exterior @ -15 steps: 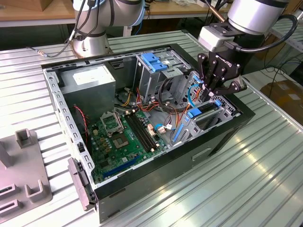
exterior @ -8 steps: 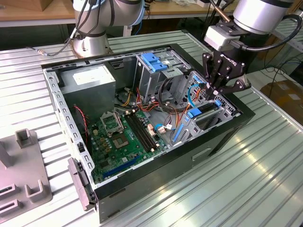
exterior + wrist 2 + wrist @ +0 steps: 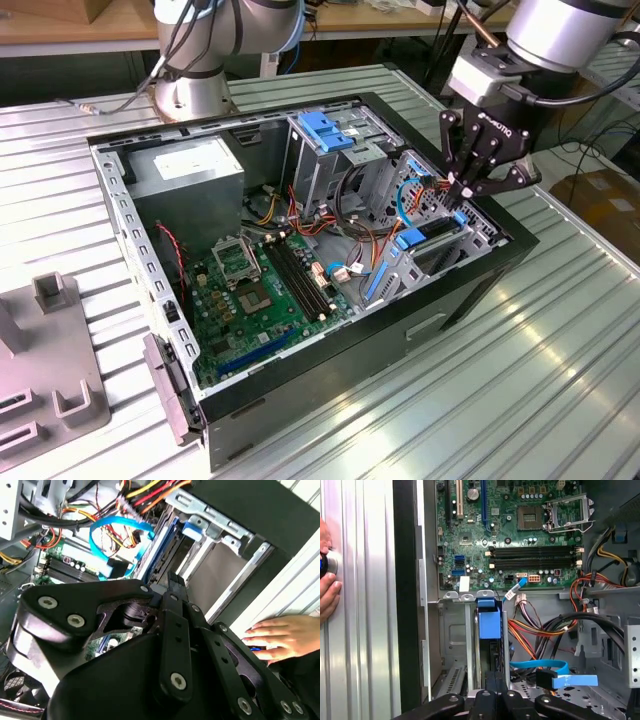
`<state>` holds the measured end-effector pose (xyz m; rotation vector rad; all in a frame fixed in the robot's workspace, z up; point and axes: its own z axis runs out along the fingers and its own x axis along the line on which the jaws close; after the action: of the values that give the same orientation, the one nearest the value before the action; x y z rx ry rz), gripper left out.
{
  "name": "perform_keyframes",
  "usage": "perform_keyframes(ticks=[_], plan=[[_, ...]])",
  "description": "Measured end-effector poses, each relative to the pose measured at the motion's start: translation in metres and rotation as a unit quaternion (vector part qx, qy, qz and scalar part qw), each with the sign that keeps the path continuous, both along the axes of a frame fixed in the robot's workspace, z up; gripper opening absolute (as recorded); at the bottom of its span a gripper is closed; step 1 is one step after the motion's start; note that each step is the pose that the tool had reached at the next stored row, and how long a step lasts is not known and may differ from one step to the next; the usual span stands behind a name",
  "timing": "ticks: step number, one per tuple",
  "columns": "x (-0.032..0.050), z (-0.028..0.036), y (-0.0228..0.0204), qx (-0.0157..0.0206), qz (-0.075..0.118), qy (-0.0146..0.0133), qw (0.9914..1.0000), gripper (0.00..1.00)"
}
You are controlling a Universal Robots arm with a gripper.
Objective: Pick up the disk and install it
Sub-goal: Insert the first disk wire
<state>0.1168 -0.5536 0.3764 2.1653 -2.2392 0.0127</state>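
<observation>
The disk [image 3: 435, 232] stands on edge in the drive bay at the corner of the open computer case [image 3: 470, 300] on the exterior view's right, its blue rail tabs showing at both ends. In the first wrist view the disk [image 3: 489, 622] runs away from the fingers, blue tab uppermost; the second wrist view shows its blue rail [image 3: 162, 545]. My gripper [image 3: 461, 193] hangs over the disk's far end with its fingers drawn together, tips at or just above the disk's upper edge. The gripper [image 3: 496, 682] [image 3: 172, 580] has nothing visible between its tips. Whether it touches the disk, I cannot tell.
Inside the case lie the motherboard [image 3: 260, 290], a grey power-supply box [image 3: 190, 170], a drive cage with a blue top [image 3: 325, 130] and loose cables [image 3: 555, 672]. A person's hand [image 3: 285, 635] rests on the ribbed table beside the case. A grey fixture [image 3: 40, 350] is on the exterior view's left.
</observation>
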Motion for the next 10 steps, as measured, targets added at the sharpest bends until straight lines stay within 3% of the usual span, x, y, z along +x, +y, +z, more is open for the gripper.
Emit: perform_keyframes(ticks=[4,6,9,10], plan=[[0.0086,-0.0001,0.0000,0.0000,0.005,-0.0015,0.99998,0.11],[0.0123,-0.0003,0.0001,0.0000,0.021,-0.0015,0.99977,0.11],[0.0125,-0.0003,0.0000,0.0000,0.055,-0.0015,0.99847,0.11],[0.0126,-0.0004,0.0000,0.0001,0.075,-0.0015,0.99722,0.11]])
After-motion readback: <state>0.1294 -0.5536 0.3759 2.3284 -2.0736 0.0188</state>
